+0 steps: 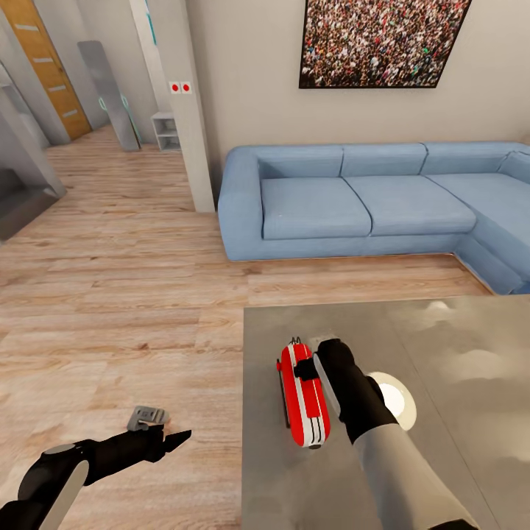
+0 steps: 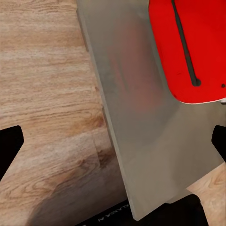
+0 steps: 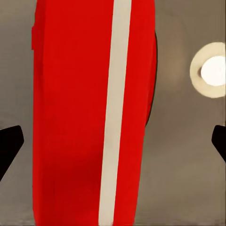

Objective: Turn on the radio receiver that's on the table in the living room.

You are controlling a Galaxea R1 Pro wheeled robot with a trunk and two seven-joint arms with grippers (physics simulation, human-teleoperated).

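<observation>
hovering over the radio receiver, which lies near the left edge of the table in the living room.

right gripper sits above the red box, fingers spread wide to either side, holding nothing; left gripper hangs spread and empty over the wood floor beside the table. the radio looks a light, rigid, smooth shell, likely to skid on the glossy top; press gently, or steady it by the long sides. a cream disc lies just beside it.

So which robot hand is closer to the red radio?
The right one. The right gripper is right at the radio receiver on the table, just above it. The left gripper hangs off to the side over the wood floor, apart from the radio.
</observation>
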